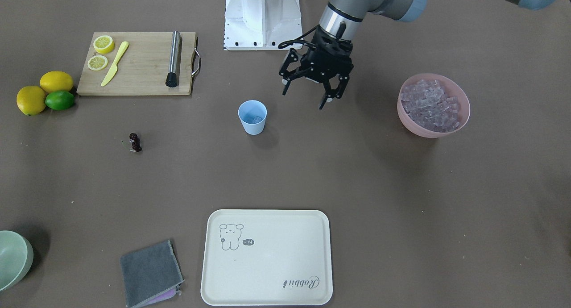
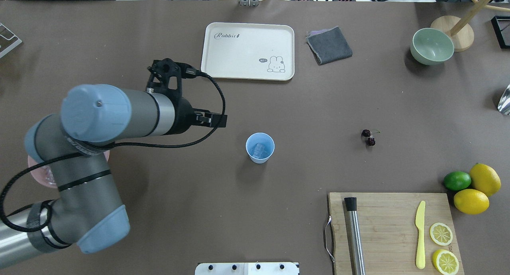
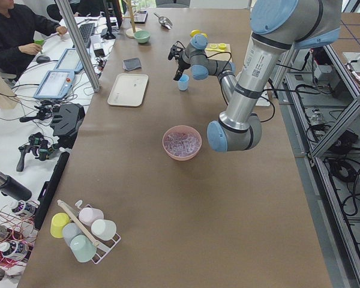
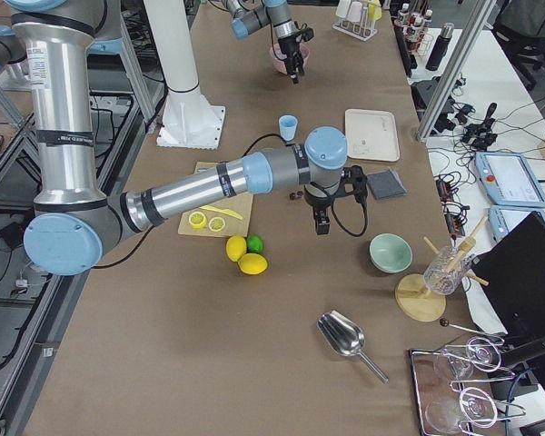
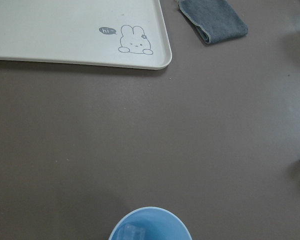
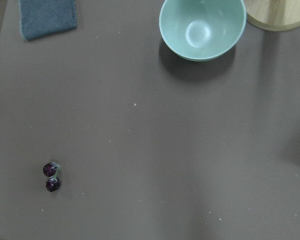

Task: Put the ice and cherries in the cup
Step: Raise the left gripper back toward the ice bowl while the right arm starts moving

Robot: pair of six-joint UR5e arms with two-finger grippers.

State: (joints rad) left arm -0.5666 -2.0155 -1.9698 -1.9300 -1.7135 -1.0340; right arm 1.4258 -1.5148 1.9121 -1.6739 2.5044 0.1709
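Note:
The light blue cup (image 1: 252, 117) stands upright mid-table with a few ice cubes in it (image 2: 259, 149). It also shows at the bottom edge of the left wrist view (image 5: 150, 226). More ice fills the pink bowl (image 1: 432, 105). My left gripper (image 1: 305, 98) is open and empty, hovering between the cup and the pink bowl. The cherries (image 1: 135, 142) lie on the table, far from the cup, and show in the right wrist view (image 6: 51, 177). My right gripper (image 4: 322, 223) hangs above the table near the cherries (image 4: 295, 194); it is open.
A white tray (image 1: 266, 257) and a grey cloth (image 1: 150, 272) lie across the table. A cutting board (image 1: 138, 63) holds lemon slices, a yellow knife and a metal muddler. Two lemons and a lime (image 1: 44, 93) sit beside it. A pale green bowl (image 2: 432, 46) stands at a corner.

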